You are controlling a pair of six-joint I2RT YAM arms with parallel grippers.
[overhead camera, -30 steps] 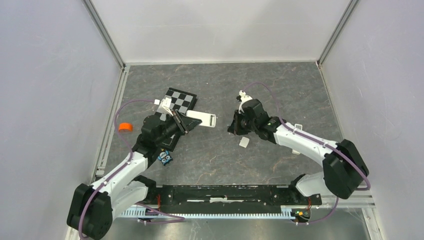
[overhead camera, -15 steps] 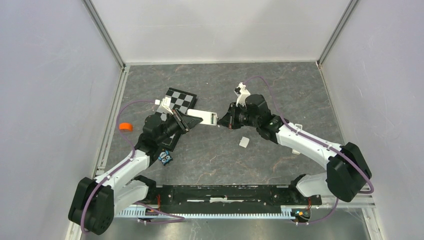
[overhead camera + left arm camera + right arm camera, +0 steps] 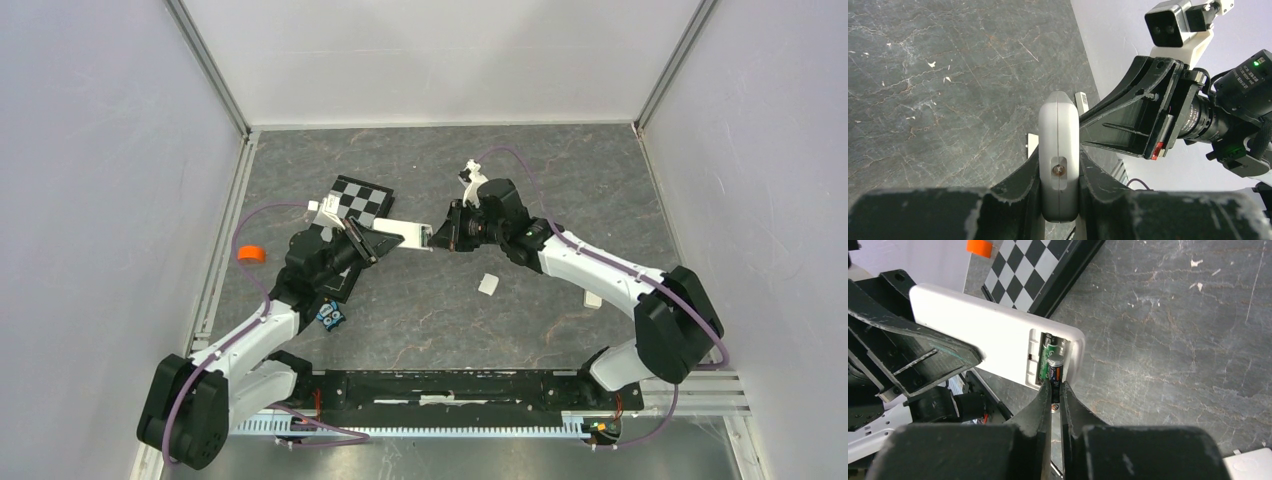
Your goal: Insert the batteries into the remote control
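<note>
Between the fingers of the left gripper [image 3: 1059,167], clamped tight and edge-on, slim white plastic remote control [image 3: 988,335], open compartment at its end beyond the fingertips, green-labelled cylindrical battery [image 3: 1046,352] seated inside, right gripper [image 3: 1053,390] pinching second dark battery [image 3: 1055,367], tip at the compartment mouth

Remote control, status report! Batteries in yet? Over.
Left end effector shut on remote control. Right end effector shut on second battery, at open bay. First battery already in. Nothing blocking.
</note>
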